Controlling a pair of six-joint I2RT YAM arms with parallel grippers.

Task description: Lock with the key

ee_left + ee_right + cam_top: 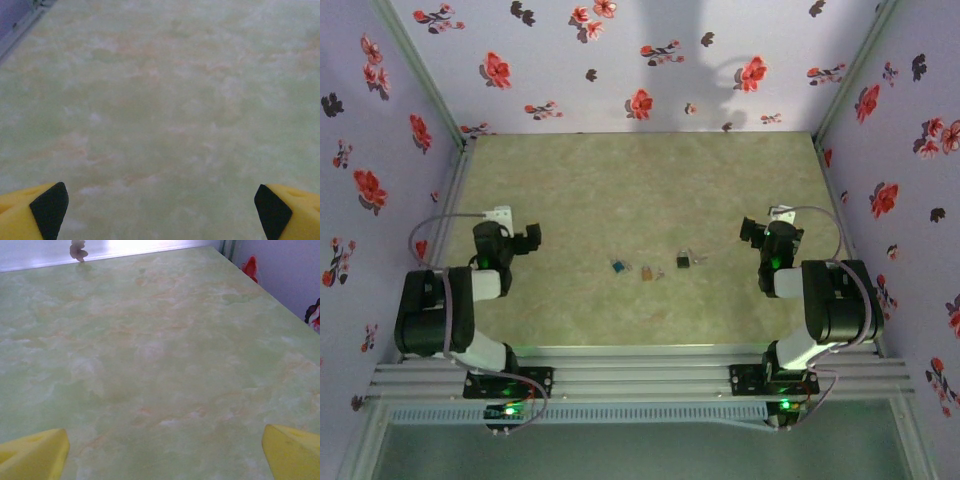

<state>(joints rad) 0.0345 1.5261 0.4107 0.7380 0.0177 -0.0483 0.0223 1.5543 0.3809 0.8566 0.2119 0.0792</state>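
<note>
A small dark padlock (683, 260) lies on the table's middle, with a thin metal piece (699, 260) just right of it that may be the key; it is too small to tell. My left gripper (525, 241) hovers well to the left of the padlock, my right gripper (756, 235) to its right. Both are open with nothing between the fingers. In the left wrist view the left gripper (161, 207) has yellow, black-padded fingertips (49, 207) spread wide over bare table. The right gripper (165, 452) shows yellow fingertips (287, 450) just as wide apart.
A small blue item (618, 266) and a small orange item (646, 272) lie left of the padlock. The green marbled table (640, 190) is walled by floral panels (620, 60) at the back and both sides. An aluminium rail (640, 375) runs along the near edge.
</note>
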